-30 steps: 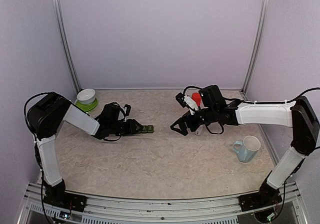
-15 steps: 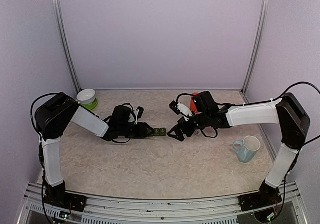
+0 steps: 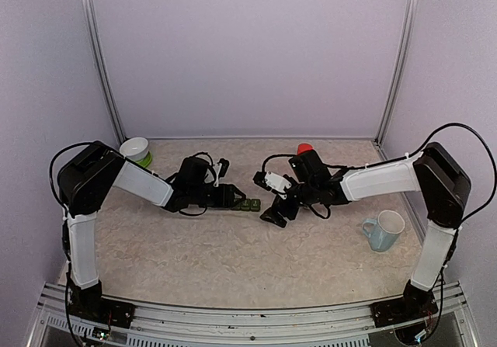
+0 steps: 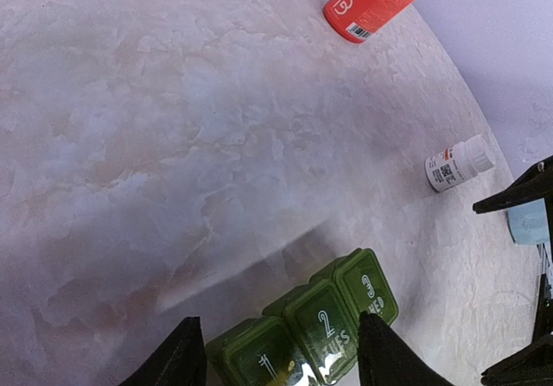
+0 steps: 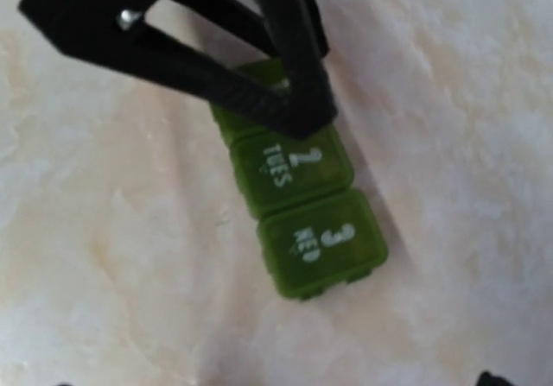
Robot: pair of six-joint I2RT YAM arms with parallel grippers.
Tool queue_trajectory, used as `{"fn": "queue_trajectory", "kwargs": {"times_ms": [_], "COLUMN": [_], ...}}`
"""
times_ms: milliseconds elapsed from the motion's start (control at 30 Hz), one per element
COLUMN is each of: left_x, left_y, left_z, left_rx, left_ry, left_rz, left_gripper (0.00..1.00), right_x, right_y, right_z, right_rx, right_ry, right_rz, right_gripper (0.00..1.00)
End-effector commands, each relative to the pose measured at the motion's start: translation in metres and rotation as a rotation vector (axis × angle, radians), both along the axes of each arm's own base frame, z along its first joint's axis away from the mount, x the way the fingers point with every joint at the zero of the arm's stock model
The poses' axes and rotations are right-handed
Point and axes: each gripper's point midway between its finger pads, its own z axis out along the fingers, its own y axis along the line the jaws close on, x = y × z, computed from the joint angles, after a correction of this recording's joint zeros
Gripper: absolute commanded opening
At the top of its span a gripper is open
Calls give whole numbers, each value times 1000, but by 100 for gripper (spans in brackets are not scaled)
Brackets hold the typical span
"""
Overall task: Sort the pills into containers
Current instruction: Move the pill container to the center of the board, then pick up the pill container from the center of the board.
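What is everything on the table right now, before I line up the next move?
containers: one strip of three, dark green, table centre
red bottle: one, red, far side of the table
small bottle: one, white, between the red bottle and the right arm
bowl: one, white, back left, on the saucer
saucer: one, green, under the bowl
mug: one, pale blue, right side
table: one, pale marbled
left end effector: one, black, partly open around the strip's end
right end effector: one, black, open, just right of the strip
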Motion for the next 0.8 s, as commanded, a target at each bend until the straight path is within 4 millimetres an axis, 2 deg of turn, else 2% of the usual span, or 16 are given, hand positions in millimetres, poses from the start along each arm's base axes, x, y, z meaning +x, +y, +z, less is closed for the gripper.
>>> {"fn": "queue_trajectory", "kwargs": {"times_ms": [0, 100, 167, 233, 500, 767], "left_x": [3, 0, -2, -5, -20, -28], "left_y": [7, 16, 23, 30, 63, 85], "left_z": [10, 15, 17, 18, 17, 14], "left_rx": [-6, -30, -32, -26, -36, -36], "left_ry": [-19, -19, -23, -26, -12, -7], "left_rz": [12, 31, 41, 53, 111, 146], "left_gripper": [62, 72, 82, 97, 99, 99], "right_x": [13, 18, 19, 20, 30, 36], "right_y": [18, 24, 27, 31, 45, 49], "right_z": [11, 3, -4, -12, -27, -40], "right_rx": [-8, -18, -31, -47, -90, -146], "right_ry": [-108, -116, -120, -114, -124, -139], "right_rz": [72, 94, 117, 146, 216, 264], "right_gripper": [100, 100, 100, 100, 100, 98]}}
